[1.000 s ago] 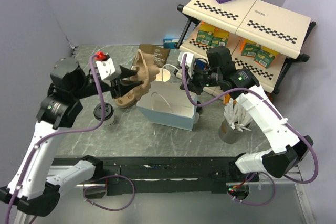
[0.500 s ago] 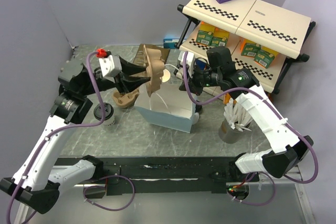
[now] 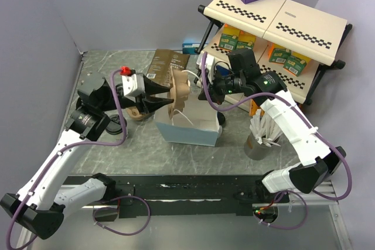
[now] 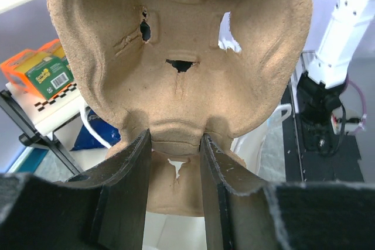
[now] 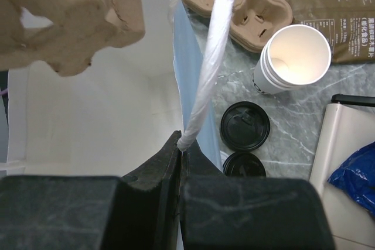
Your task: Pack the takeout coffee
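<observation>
The pulp carrier (image 4: pixel 176 57) is tan, the bag (image 5: pixel 88 121) white with a pale-blue side, 2 lids (image 5: pixel 245 125) black, the cup stack (image 5: pixel 291 58) white, the table (image 3: pixel 146 150) grey-marbled.

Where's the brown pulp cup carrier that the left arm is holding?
In the top view, the brown moulded-pulp cup carrier is gripped on edge by the left pincer, above the open white paper bag at mid-table.

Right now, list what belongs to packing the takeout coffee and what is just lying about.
Job: lidded white paper cup; open white paper cups; loose black plastic lids; brown moulded-pulp cup carrier in the left gripper; white paper bag, handle pinched by the right gripper.
Lying about: flat dark-brown pouch; second pulp carrier; metal pot of white sticks; checkered shelf rack.
</observation>
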